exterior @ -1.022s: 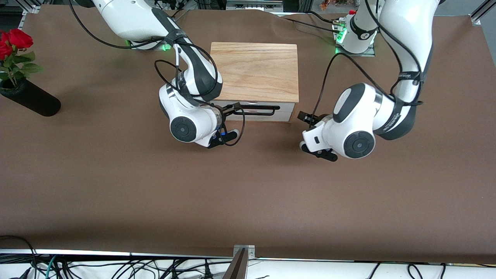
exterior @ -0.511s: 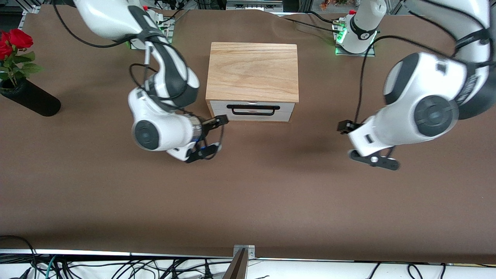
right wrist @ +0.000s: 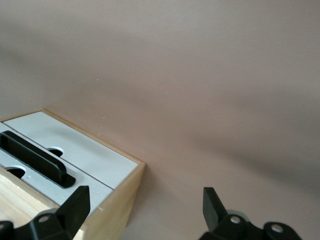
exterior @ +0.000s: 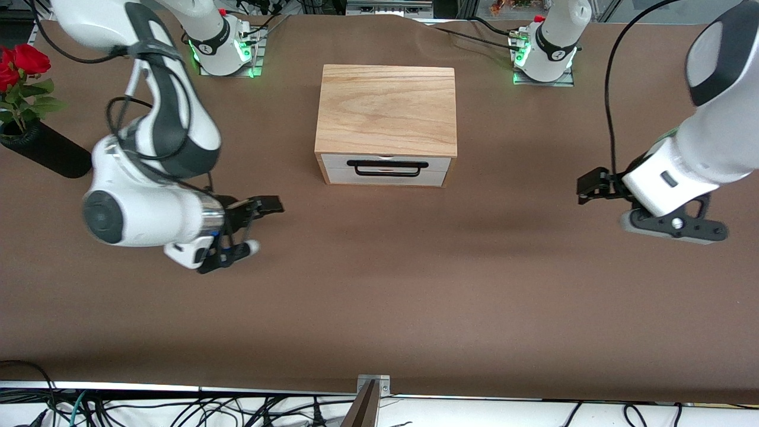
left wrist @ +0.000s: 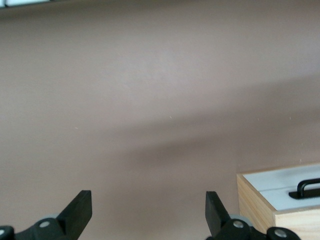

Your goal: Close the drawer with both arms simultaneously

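The light-wood box (exterior: pixel 388 110) stands in the middle of the table. Its drawer (exterior: pixel 385 169) sits flush in the box, white front and black wire handle (exterior: pixel 388 168) facing the front camera. My right gripper (exterior: pixel 268 205) is open and empty, over bare table toward the right arm's end, well clear of the drawer. My left gripper (exterior: pixel 592 186) is open and empty, over bare table toward the left arm's end. The left wrist view shows my left gripper (left wrist: pixel 148 215) wide open, with the drawer front (left wrist: pixel 280 186) off to one side. The right wrist view shows my right gripper (right wrist: pixel 145 212) open near the drawer front (right wrist: pixel 75 150).
A black vase (exterior: pixel 47 157) with red roses (exterior: pixel 21 65) lies at the right arm's end of the table. The two arm bases (exterior: pixel 222 44) (exterior: pixel 545 50) stand along the table edge farthest from the front camera. Brown table (exterior: pixel 379 296) spreads nearer the camera.
Both grippers have drawn away from the drawer front, the right toward the right arm's end, the left toward the left arm's end. The drawer stays flush in the box.
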Available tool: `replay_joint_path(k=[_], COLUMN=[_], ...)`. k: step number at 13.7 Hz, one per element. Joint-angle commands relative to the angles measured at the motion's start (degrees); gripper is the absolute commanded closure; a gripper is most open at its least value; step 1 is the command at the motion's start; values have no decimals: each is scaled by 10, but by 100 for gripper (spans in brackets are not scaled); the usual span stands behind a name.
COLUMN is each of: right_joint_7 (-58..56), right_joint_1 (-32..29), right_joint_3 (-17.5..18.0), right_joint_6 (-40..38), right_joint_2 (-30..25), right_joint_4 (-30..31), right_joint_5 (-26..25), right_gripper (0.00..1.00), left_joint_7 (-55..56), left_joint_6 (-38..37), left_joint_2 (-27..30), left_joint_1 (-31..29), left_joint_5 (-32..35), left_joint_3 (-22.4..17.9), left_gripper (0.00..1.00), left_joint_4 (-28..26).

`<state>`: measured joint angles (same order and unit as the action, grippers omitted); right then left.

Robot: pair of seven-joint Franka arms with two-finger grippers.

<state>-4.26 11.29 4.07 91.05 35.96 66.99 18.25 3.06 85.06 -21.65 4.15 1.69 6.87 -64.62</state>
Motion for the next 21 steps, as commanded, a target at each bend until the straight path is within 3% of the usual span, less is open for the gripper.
replay_joint_path(k=[1, 2, 6, 9, 14, 21], right_joint_7=[-6, -5, -5, -3, -2, 6], right_joint_1=[-51, -64, -69, -70, -75, -123], right_joint_3=[1, 1, -17, -17, -17, -16], right_joint_6=[-25, -27, -28, -27, -19, 92], right_joint_2=[-5, -6, -34, -71, -175, -279], right_joint_4=[-16, -16, -13, -10, 72, 185], right_joint_5=[-5, -7, -58, -110, -210, -210], right_gripper=[0, 0, 0, 0, 0, 0], left_joint_7=[4, 3, -2, -8, -4, -4], left_joint_6=[102, 121, 121, 105, 98, 88], left_joint_2=[149, 180, 240, 231, 219, 217], left_joint_1=[-20, -22, -27, -27, -24, -18], left_joint_5=[13, 11, -24, -35, -3, 5], left_joint_3=[-2, -6, -25, -32, -29, -27], left_gripper=[0, 0, 0, 0, 0, 0], left_joint_4=[-217, -261, -347, -335, -318, -313])
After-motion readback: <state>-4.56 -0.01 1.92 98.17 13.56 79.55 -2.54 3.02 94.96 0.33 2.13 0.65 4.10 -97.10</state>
